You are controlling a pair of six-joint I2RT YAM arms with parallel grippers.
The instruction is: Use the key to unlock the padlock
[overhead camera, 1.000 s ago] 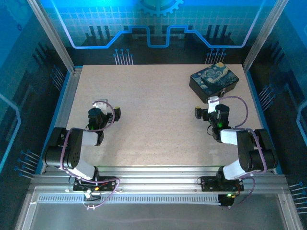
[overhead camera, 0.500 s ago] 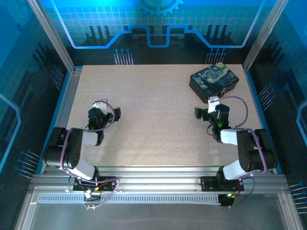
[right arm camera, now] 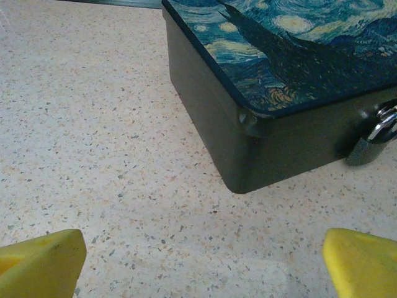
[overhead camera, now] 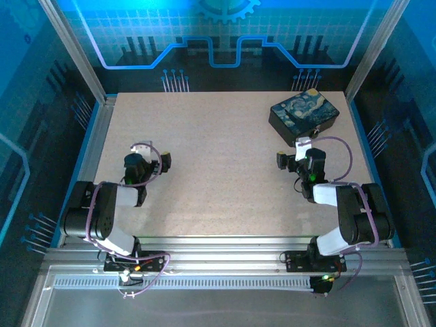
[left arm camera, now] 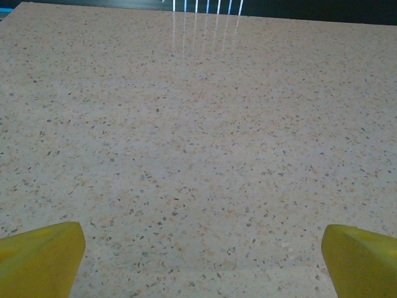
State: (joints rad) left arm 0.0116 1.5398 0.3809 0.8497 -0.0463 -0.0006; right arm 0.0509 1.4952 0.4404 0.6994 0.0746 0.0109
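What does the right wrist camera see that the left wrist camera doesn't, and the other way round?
Right wrist: a dark box with a starry-night lid, and a padlock hanging on its wall. Left wrist: streaks of reflected light at the far edge of the table. Both: that speckled table, and yellow tips spread wide apart, right fingers in one, left fingers in the other.

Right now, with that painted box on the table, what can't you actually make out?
- Silver padlock on the dark box with the starry-night lid: in the right wrist view, the frame's right edge cuts it off and its keyhole is unseen.
- Same padlock, top view: too small and blurred.
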